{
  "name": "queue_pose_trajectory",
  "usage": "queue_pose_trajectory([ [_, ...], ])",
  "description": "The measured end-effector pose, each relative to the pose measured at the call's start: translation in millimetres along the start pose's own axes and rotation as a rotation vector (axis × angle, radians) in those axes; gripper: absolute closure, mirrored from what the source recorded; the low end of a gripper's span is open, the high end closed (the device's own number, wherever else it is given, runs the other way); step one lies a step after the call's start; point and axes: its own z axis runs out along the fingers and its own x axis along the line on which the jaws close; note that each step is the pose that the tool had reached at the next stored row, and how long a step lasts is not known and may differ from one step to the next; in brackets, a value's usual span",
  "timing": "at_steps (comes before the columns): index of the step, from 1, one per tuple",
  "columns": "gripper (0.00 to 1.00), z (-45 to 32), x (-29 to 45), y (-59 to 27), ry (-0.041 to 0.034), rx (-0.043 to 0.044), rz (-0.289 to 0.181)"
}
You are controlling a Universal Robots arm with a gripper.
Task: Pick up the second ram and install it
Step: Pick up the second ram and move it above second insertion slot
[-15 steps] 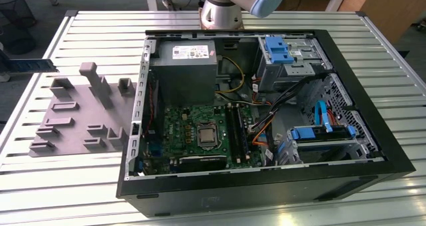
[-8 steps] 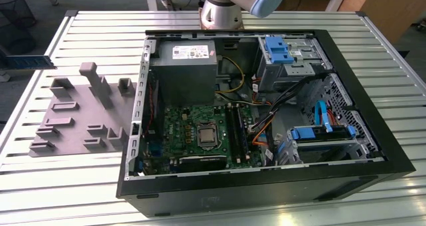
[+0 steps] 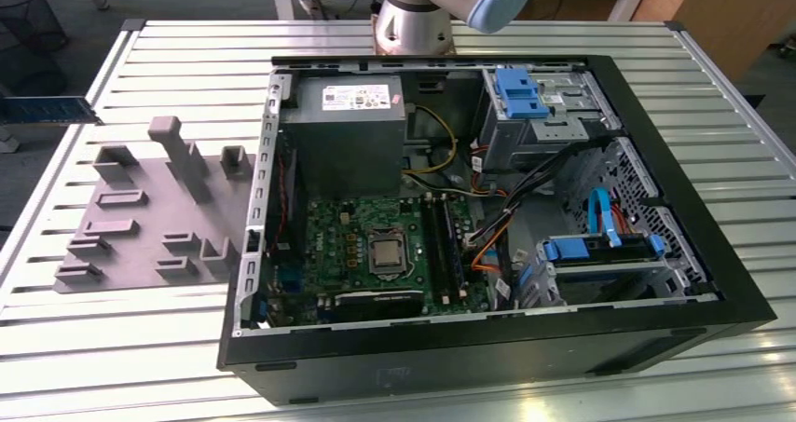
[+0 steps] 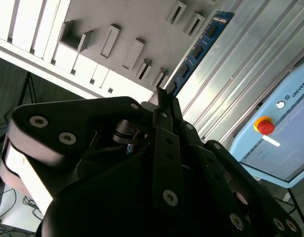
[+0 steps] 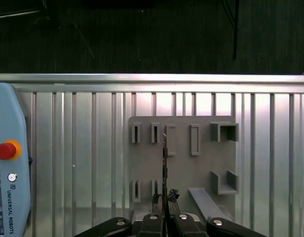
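Observation:
The second ram (image 4: 201,47) is a long blue stick with dark chips, and my gripper (image 4: 164,101) is shut on one end of it. In the first wrist view the ram (image 5: 164,163) appears edge-on as a thin dark line rising from my gripper (image 5: 164,205), held over the grey slotted fixture (image 5: 201,163). In the exterior view the ram (image 3: 56,111) pokes in at the far left, above the table and apart from the fixture (image 3: 149,208). The open computer case (image 3: 498,347) lies at the exterior view's right, with the green motherboard (image 3: 361,226) and its long dark memory slots (image 3: 445,240) inside.
The arm's base (image 3: 417,17) stands behind the case. A light-blue pendant with a red button (image 5: 6,150) lies on the ribbed metal table (image 3: 125,347). Inside the case are a grey power supply (image 3: 354,129), blue drive brackets (image 3: 516,91) and cables (image 3: 498,226).

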Motion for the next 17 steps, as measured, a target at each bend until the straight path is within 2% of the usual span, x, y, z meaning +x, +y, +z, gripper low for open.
queue_pose_trajectory([
  [17, 0.86, -16.5, -0.3, -0.2, 0.0, -0.0001, 0.0],
])
